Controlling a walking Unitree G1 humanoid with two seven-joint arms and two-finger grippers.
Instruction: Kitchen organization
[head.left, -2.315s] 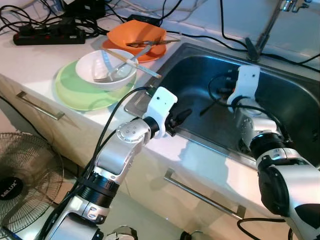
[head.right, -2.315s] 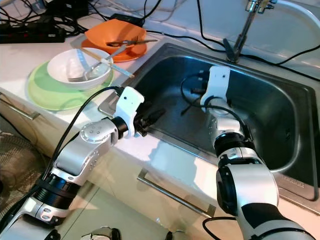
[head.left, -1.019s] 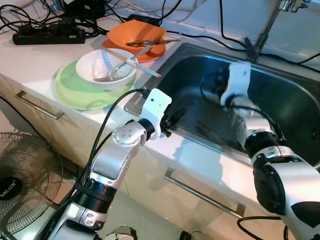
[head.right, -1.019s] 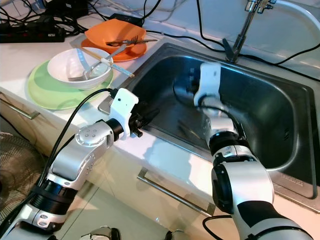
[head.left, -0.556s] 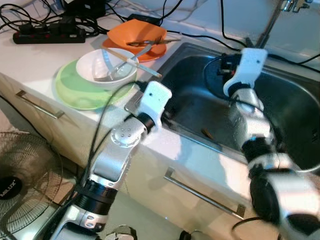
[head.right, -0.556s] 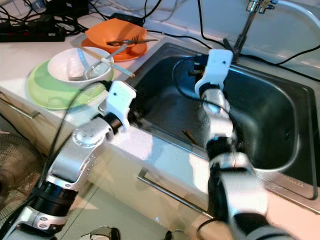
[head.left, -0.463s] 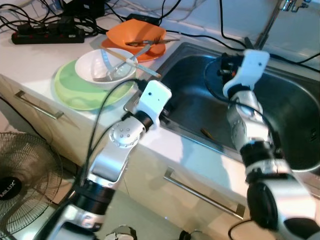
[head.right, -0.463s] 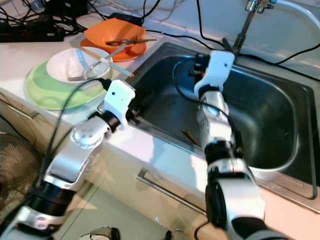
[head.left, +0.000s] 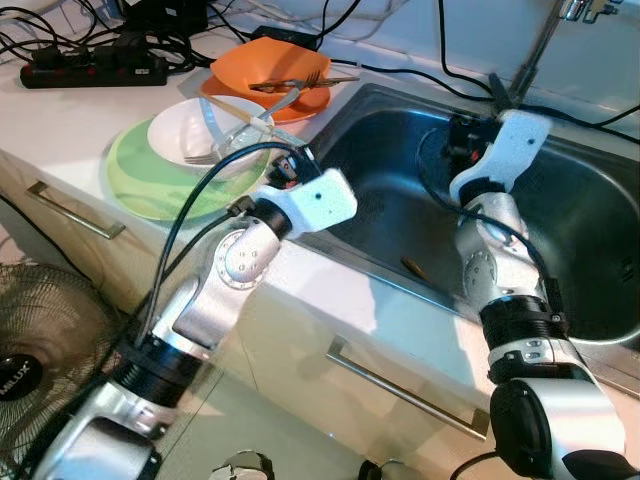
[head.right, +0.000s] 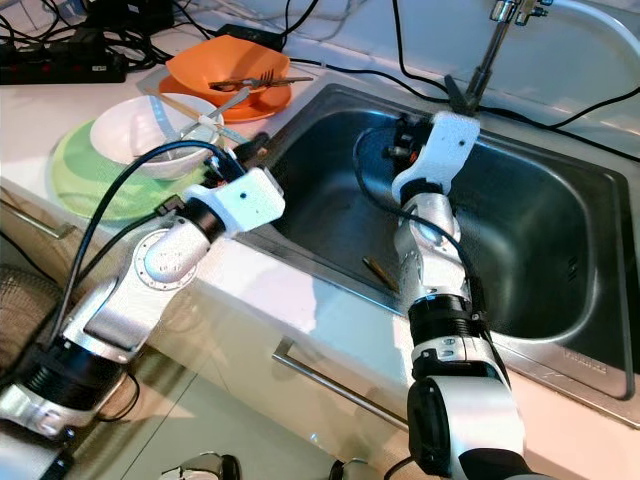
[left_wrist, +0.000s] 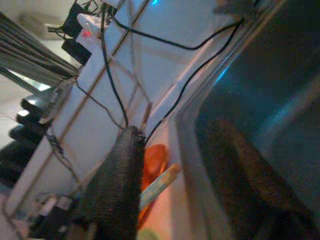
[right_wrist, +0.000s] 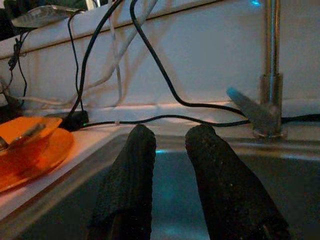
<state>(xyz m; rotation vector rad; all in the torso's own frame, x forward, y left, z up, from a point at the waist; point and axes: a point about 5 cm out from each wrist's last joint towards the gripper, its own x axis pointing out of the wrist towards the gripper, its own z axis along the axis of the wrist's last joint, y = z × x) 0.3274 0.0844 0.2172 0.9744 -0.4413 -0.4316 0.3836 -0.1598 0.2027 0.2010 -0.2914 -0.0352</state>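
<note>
Since the frame half a second back, your left arm has swung up and round: its white wrist block now sits at the sink's (head.left: 600, 190) left rim, centre of the head views, with the left gripper (head.right: 258, 143) aimed toward the dishes. Your right gripper (head.right: 403, 140) has settled over the basin's upper middle.

Left wrist view: two black fingers (left_wrist: 112, 192) spread well apart, nothing between them. Right wrist view: fingers (right_wrist: 127, 180) with a narrow gap, empty, pointing at the tap (right_wrist: 270, 65) and the back wall.

Dishes, upper left of the head views: white bowl (head.left: 180, 135) on a green plate (head.left: 135, 185), fork and chopsticks (head.left: 262, 125) resting across it. Just behind, an orange bowl (head.left: 270, 70) on an orange plate, cutlery inside. A small brown stick-like item (head.left: 414, 267) lies on the sink floor (too small to identify).

Power strip (head.left: 95, 70) at the top left; fan (head.left: 40, 340) at the lower left.
</note>
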